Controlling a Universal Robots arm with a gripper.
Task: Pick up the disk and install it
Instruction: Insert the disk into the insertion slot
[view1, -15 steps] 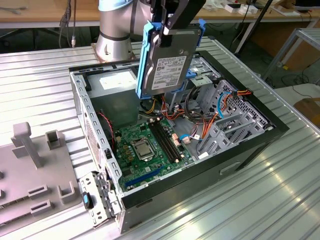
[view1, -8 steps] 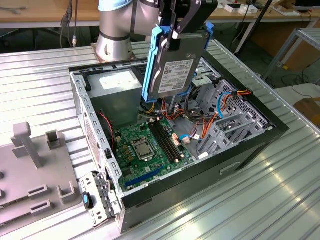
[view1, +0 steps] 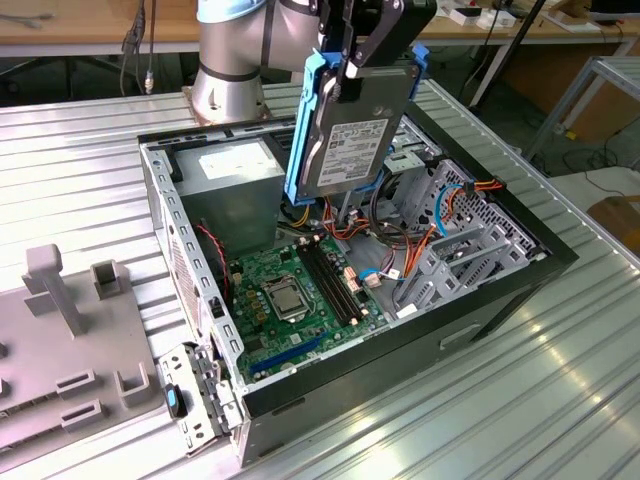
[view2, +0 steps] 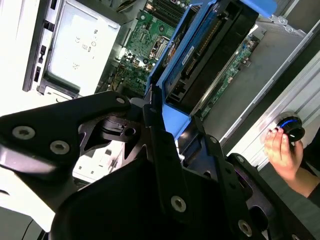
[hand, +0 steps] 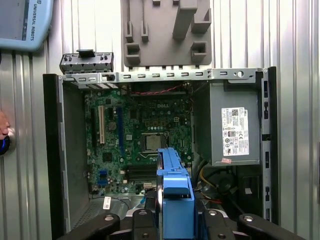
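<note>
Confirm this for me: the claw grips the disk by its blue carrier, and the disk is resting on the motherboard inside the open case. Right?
Not quite. The claw does grip the disk by its blue carrier, but the disk is not resting on the motherboard; the exterior view shows it held on edge above the open case.

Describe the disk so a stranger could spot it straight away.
Find the open computer case. Above it, clamped in the arm's jaws, hangs the disk: a flat grey slab, nearly upright, white label facing out. Its blue frame sets it apart from the larger grey box inside the case.
</note>
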